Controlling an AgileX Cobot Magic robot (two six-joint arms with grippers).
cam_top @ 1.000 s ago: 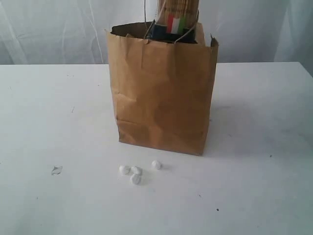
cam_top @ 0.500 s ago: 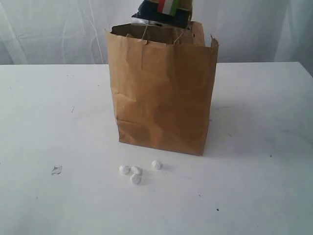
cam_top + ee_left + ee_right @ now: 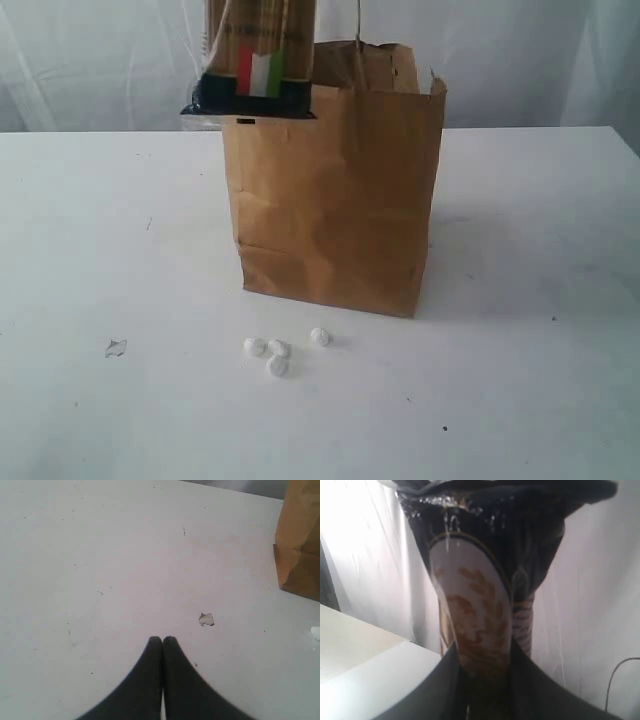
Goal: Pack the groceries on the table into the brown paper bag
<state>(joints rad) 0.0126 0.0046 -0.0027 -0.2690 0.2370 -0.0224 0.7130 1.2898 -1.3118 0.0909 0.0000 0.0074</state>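
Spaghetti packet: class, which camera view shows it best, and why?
The right wrist view: the spaghetti packet fills the picture, clamped in the right gripper. The exterior view shows only its lower part, with the dark flag-marked end, near the top of the brown paper bag. The left wrist view shows none of it.
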